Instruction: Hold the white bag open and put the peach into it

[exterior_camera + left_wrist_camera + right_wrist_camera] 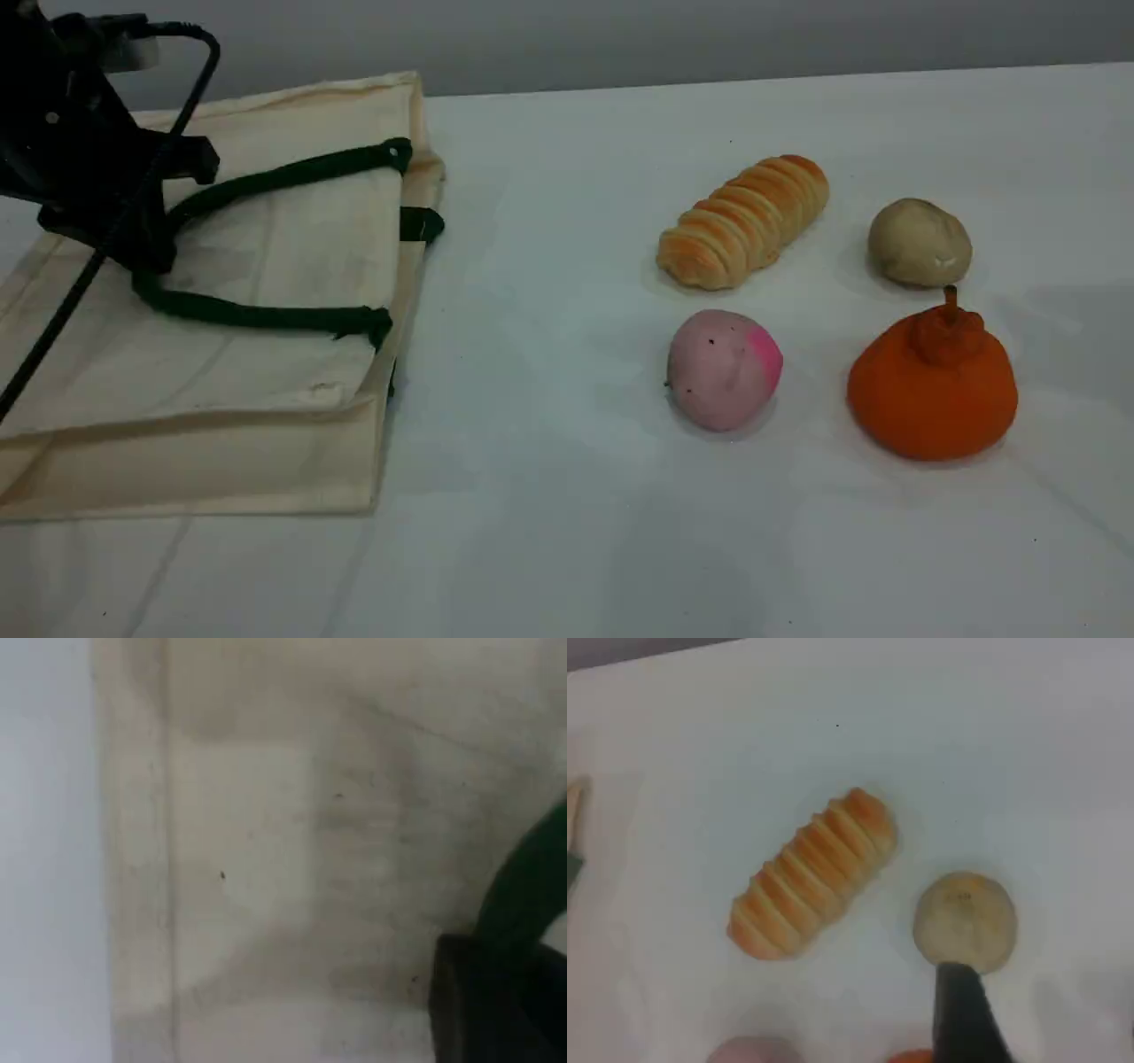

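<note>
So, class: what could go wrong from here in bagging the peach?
1. The cream-white canvas tote bag lies flat; the left gripper at its dark green rope handle may lift the handle without opening the mouth.
2. The right gripper is away from both the beige potato and the pale pink peach; it might take the wrong item.

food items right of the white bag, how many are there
4: bread roll at the back left, potato back right, peach in front of the roll, orange stemmed fruit in front of the potato. The flat white bag could hide others.
</note>
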`<state>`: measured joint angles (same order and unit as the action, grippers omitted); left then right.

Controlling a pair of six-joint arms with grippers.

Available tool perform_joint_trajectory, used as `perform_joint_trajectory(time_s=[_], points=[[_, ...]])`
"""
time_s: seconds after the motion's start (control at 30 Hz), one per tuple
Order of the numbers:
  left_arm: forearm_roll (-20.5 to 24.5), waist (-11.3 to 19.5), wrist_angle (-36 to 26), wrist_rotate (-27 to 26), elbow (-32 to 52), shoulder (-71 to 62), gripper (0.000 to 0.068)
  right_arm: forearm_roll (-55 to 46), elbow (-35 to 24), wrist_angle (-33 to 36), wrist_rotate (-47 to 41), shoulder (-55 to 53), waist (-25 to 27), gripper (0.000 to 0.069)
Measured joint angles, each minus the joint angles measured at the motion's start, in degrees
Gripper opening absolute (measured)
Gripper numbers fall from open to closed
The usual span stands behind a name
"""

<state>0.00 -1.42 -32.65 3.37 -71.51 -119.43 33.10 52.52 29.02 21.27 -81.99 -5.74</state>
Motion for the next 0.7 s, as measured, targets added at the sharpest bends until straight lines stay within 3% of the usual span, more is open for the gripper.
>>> perform_joint_trajectory(time_s=[0.13, 0.37, 0.7], points=[[0.0, 0.0, -3.83, -2.23, -2.52, 0.1, 0.0107, 0.0, 0.0, 0.0, 0.06, 0.0, 0.0, 0.0367], [0.0, 0.0, -19.21, -9.33, -13.71, 0.51, 0.0107, 0.0, 0.0, 0.0, 0.15, 0.0, 0.0, 0.0367], [-9.16, 0.0, -37.05, -24.59, -31.33, 3.1, 0.0107, 0.0, 0.0, 0.0, 0.22, 0.0, 0.0, 0.0367]])
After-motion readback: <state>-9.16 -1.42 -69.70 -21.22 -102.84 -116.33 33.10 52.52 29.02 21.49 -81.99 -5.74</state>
